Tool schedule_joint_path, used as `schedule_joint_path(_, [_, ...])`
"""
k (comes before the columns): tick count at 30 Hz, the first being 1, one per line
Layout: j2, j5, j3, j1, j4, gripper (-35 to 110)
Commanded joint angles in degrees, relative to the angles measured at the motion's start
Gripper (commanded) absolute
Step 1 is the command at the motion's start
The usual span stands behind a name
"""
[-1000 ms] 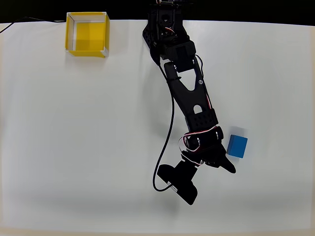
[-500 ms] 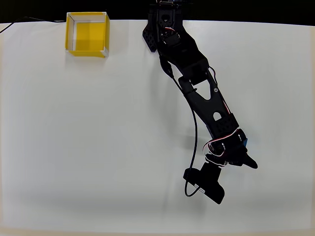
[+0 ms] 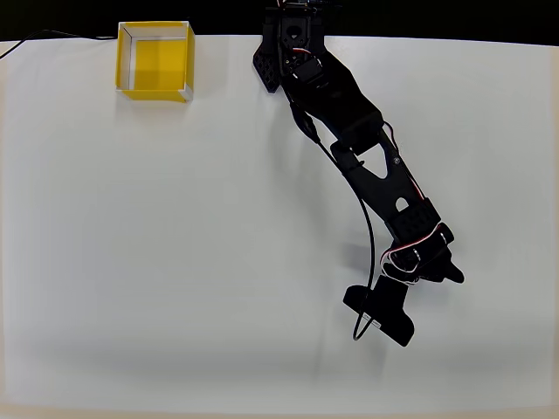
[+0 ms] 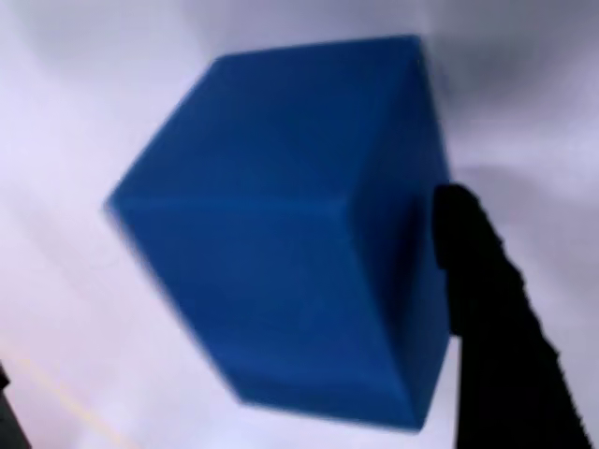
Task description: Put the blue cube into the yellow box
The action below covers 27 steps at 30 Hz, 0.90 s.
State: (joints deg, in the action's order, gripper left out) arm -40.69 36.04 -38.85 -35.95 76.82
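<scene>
The plain white worktop [image 3: 157, 262] stretches wide under the black jointed arm [image 3: 367, 166], which reaches from the far edge out to the lower right in the overhead view. The square open-topped yellow box [image 3: 155, 60] with thin whitish walls sits at the far edge, well apart from the arm's tip and up to its left, with nothing lying between them. The black jaws [image 3: 437, 271] hover over the spot where the cube lies, hiding it from above. In the wrist view the small solid bright-blue cube [image 4: 281, 234] rests on the worktop, blurred and very close, with one black finger [image 4: 487, 309] just beside its right face. The jaws are spread wide, not pinching.
</scene>
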Motion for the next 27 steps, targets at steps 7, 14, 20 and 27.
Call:
schedule_joint_path(7, [-2.02, 3.43, 5.89, -2.9, 0.53, 41])
schedule_joint_path(14, [-1.14, 7.73, 5.98, -3.43, 0.88, 21])
schedule_joint_path(20, [-2.11, 12.74, 7.21, -2.55, 2.11, 15])
schedule_joint_path(27, [-9.67, 21.27, 9.05, -0.09, 4.92, 12])
